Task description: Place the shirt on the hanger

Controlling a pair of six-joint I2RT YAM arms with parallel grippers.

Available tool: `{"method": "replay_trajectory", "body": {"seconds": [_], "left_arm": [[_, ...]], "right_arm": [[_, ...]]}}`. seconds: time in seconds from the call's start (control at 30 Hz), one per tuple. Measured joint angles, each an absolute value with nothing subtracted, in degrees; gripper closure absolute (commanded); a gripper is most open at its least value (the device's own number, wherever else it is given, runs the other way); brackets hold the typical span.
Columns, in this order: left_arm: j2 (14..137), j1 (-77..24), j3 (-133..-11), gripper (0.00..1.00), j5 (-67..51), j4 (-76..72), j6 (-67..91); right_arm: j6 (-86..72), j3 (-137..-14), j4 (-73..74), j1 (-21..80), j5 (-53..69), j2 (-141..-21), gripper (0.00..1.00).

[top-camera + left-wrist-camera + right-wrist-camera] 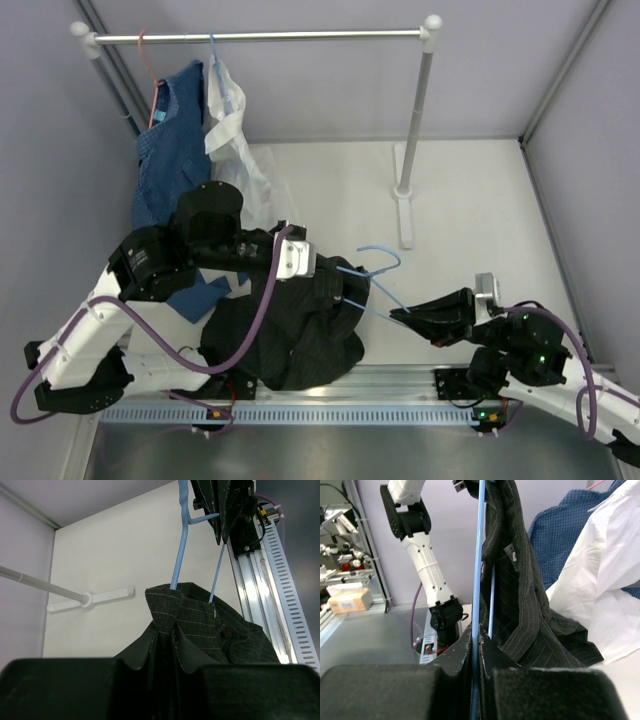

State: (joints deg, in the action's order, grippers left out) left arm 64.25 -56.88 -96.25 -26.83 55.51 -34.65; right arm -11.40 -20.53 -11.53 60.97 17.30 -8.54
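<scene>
Nearest the arms' bases, the shirt (pixel 290 345) hangs in a dark, pinstriped bundle over the front edge of the tabletop (pixel 480 200), low and left of centre. Just to its right, the right gripper (pixel 400 316) is closed on the hanger (pixel 380 290); the right wrist view shows the light-blue wire (pixel 480 555) clamped between the two fingers. From this grip the hanger's long axis runs leftward and slightly away from the bases, its hook curling toward the far side. In the left wrist view two of its wires (pixel 180 555) enter the shirt's collar opening (pixel 200 625). The left gripper (pixel 318 266) sits above the bundle at the hanger's far end, its jaws drawn narrow with shirt fabric gathered between them, apparently pinching it. The left arm is therefore the nearer one to the garment, and the hanger points at it from the right; the coming move probably turns on drawing the collar along this axis toward the right gripper. Farthest back, a rail (pixel 300 36) carries a blue garment (pixel 165 160) and a white shirt (pixel 225 120).
</scene>
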Motion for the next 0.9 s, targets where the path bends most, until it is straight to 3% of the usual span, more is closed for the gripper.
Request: {"method": "replay_trajectory", "body": {"seconds": [0.57,0.77,0.83,0.9], "left_arm": [[68.4,-56.4,-95.5,0.83,-35.3,55.6,-30.5],[68.6,-56.6,-95.1,0.86,-36.2,55.6,-29.9],[68.6,-56.6,-95.1,1.00,-36.4,55.6,-29.8],[68.5,-56.6,-94.9,1.00,-36.5,55.6,-29.5]], "right_arm": [[-10.0,-25.7,-10.8,60.9,20.4,-16.6,1.00],[-10.2,-25.7,-12.0,60.9,20.3,-18.5,1.00],[-10.3,-25.7,-12.6,60.9,20.3,-19.0,1.00],[-10.4,-25.7,-13.0,60.9,20.5,-19.4,1.00]]}}
